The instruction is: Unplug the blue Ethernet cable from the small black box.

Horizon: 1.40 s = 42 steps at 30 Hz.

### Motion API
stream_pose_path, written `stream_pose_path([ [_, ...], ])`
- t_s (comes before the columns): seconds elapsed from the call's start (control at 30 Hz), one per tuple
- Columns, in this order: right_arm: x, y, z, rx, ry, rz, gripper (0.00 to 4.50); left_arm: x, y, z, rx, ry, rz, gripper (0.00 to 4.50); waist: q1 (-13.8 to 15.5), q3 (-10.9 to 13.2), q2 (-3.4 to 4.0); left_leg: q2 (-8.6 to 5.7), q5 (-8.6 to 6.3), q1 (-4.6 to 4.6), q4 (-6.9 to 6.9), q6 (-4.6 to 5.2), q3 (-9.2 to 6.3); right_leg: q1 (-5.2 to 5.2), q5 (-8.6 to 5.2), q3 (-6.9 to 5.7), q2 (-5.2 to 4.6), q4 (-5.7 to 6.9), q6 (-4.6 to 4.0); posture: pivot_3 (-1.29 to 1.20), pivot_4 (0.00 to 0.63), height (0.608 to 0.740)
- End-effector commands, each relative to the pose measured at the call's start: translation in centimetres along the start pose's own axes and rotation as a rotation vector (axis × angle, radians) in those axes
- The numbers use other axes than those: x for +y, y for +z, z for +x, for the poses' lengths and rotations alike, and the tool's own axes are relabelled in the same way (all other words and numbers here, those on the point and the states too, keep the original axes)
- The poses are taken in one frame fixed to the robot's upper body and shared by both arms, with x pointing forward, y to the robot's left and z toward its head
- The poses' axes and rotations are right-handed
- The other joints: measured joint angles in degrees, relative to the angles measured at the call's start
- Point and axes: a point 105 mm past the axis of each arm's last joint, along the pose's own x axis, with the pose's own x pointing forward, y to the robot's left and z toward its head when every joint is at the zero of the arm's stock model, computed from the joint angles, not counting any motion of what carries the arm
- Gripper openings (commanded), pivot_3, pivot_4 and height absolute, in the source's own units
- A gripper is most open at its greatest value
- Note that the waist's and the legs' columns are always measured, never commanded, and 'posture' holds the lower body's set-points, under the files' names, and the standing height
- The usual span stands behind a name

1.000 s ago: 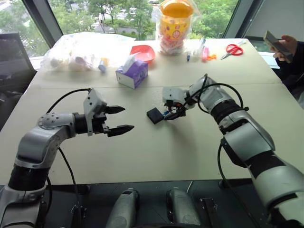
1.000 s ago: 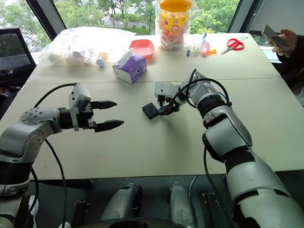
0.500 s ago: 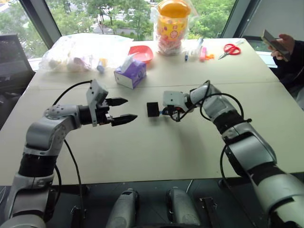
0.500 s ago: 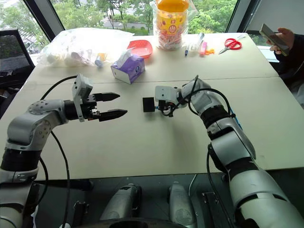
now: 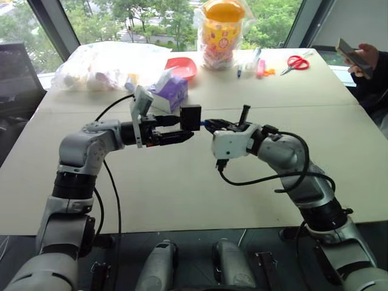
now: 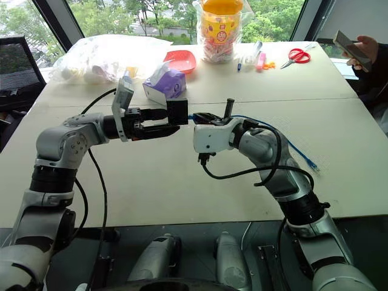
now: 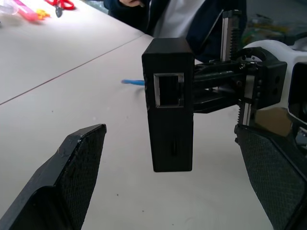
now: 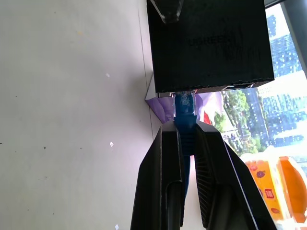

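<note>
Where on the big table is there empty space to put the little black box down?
The near half of the pale table, under and in front of both arms, is bare. The far edge is crowded: a purple tissue box, a red bowl, a clear plastic bag of small items, a yellow jar and red scissors.

Daylight pours in from the windows (image 5: 151, 24) beyond the table (image 5: 200, 200), so the scene is bright and evenly lit, with soft shadows under the arms. The greenery outside looks slightly washed out. Straight edges bow near the borders of the head views. In the right wrist view the sky glares white behind the small black box (image 8: 208, 45), which reads almost as a silhouette.
</note>
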Motion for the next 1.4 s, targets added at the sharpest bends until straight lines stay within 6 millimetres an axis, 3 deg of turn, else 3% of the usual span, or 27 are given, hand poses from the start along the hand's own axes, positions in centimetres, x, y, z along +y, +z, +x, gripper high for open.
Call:
stream_pose_path([
  [0.03, -1.0, 1.0, -0.4, -0.02, -0.034, -0.059, 0.03, -0.4, 1.7, 0.0, -0.04, -0.021, 0.025, 4.5, 0.0, 0.0, 0.0, 0.0, 0.0, 0.0, 0.0, 0.0, -0.02, 0.02, 0.0, 0.0, 0.0, -0.02, 0.0, 0.0, 0.15, 0.74],
  [0.13, -1.0, 1.3, -0.4, -0.029, -0.032, -0.054, 0.03, -0.4, 2.1, 0.0, -0.061, -0.031, 0.003, 4.5, 0.0, 0.0, 0.0, 0.01, 0.0, 0.0, -0.01, 0.0, -0.03, 0.04, 0.0, 0.0, -0.01, -0.04, 0.0, 0.0, 0.15, 0.74],
  [0.2, -1.0, 1.4, -0.4, -0.031, -0.03, -0.06, 0.0, -0.5, 2.1, 0.0, -0.064, -0.033, 0.001, 3.94, -0.1, 0.0, 0.0, 0.01, 0.0, 0.0, -0.02, 0.0, -0.05, 0.03, 0.0, -0.01, -0.01, -0.03, 0.0, 0.0, 0.15, 0.74],
  [0.27, -0.9, 1.4, -0.4, -0.031, -0.023, -0.068, 0.0, -0.5, 2.2, 0.0, -0.066, -0.032, -0.001, 3.2, -0.1, 0.0, 0.0, 0.01, 0.0, 0.01, -0.03, 0.0, -0.05, 0.03, 0.0, -0.01, -0.01, -0.03, 0.0, 0.0, 0.15, 0.74],
  [0.43, -0.7, 1.8, -0.5, -0.042, -0.006, -0.077, 0.0, -0.5, 2.0, 0.1, -0.064, -0.036, -0.003, 0.61, -0.1, 0.0, 0.0, 0.01, 0.0, 0.01, -0.03, 0.0, -0.05, 0.03, 0.0, -0.02, 0.0, -0.03, 0.0, 0.0, 0.15, 0.74],
  [0.47, -0.7, 1.8, -0.5, -0.043, -0.001, -0.074, 0.0, -0.5, 2.0, 0.1, -0.062, -0.035, -0.003, 0.47, 0.0, 0.0, 0.0, 0.01, 0.0, 0.01, -0.03, 0.0, -0.06, 0.03, 0.0, -0.02, 0.0, -0.03, 0.0, 0.0, 0.15, 0.74],
  [0.57, -0.7, 1.9, -0.6, -0.055, 0.017, -0.054, 0.0, -0.4, 1.7, 0.0, -0.041, -0.035, -0.005, 0.5, 0.0, 0.0, 0.0, 0.01, 0.0, 0.01, -0.03, 0.0, -0.05, 0.04, 0.0, -0.02, -0.01, -0.03, 0.0, 0.0, 0.15, 0.74],
  [0.8, -1.3, 1.9, -1.3, -0.105, 0.172, 0.34, 3.12, -1.4, 1.3, -0.7, 0.023, -0.104, 0.014, 0.5, -0.1, 0.0, 0.0, 0.07, 0.0, 0.02, -0.02, 0.0, -0.07, 0.05, 0.0, -0.02, 0.0, -0.02, 0.0, 0.0, 0.15, 0.74],
  [0.87, -1.8, 2.6, -1.6, -0.141, 0.249, 0.537, 4.18, -2.3, 1.1, -1.2, 0.055, -0.166, 0.052, 0.5, -0.1, 0.0, -0.01, 0.06, 0.0, 0.02, -0.01, 0.01, -0.09, 0.08, 0.0, -0.03, 0.0, -0.04, -0.01, 0.0, 0.15, 0.74],
  [0.9, -2.3, 3.3, -1.6, -0.172, 0.285, 0.66, 4.43, -2.8, 0.9, -1.4, 0.073, -0.192, 0.068, 0.5, -0.3, 0.0, 0.0, 0.07, 0.0, 0.02, -0.01, 0.01, -0.09, 0.07, 0.0, -0.03, 0.0, -0.04, -0.01, 0.0, 0.15, 0.74],
  [1.03, -3.1, 5.4, -1.7, -0.23, 0.45, 0.976, 4.43, -3.4, 0.8, -1.8, 0.103, -0.23, 0.114, 0.5, -0.1, 0.0, 0.01, 0.13, 0.0, 0.02, -0.09, 0.01, -0.15, 0.03, -0.01, -0.04, 0.0, -0.02, -0.05, 0.0, 0.15, 0.74],
  [1.13, -2.8, 5.8, -1.7, -0.212, 0.545, 1.174, 4.43, -3.5, 1.2, -1.9, 0.095, -0.228, 0.127, 0.5, 0.1, 0.0, 0.01, 0.12, -0.01, 0.01, -0.09, 0.01, -0.16, 0.03, -0.01, -0.05, -0.03, -0.04, -0.06, 0.0, 0.15, 0.74],
  [1.23, -1.7, 5.7, -2.3, -0.148, 0.644, 1.266, 4.43, -3.1, 1.8, -2.1, 0.082, -0.207, 0.147, 0.5, 0.2, 0.0, 0.01, 0.05, -0.01, -0.02, -0.08, 0.02, -0.15, 0.03, -0.01, -0.05, -0.11, -0.08, -0.05, 0.0, 0.15, 0.74],
  [1.4, -1.6, 5.4, -2.2, -0.124, 0.635, 1.282, 4.43, -2.8, 2.5, -2.3, 0.066, -0.193, 0.162, 0.5, 0.0, 0.0, 0.01, 0.03, -0.03, -0.04, -0.11, 0.05, -0.11, -0.04, -0.01, -0.05, -0.12, -0.09, -0.04, 0.0, 0.15, 0.74],
])
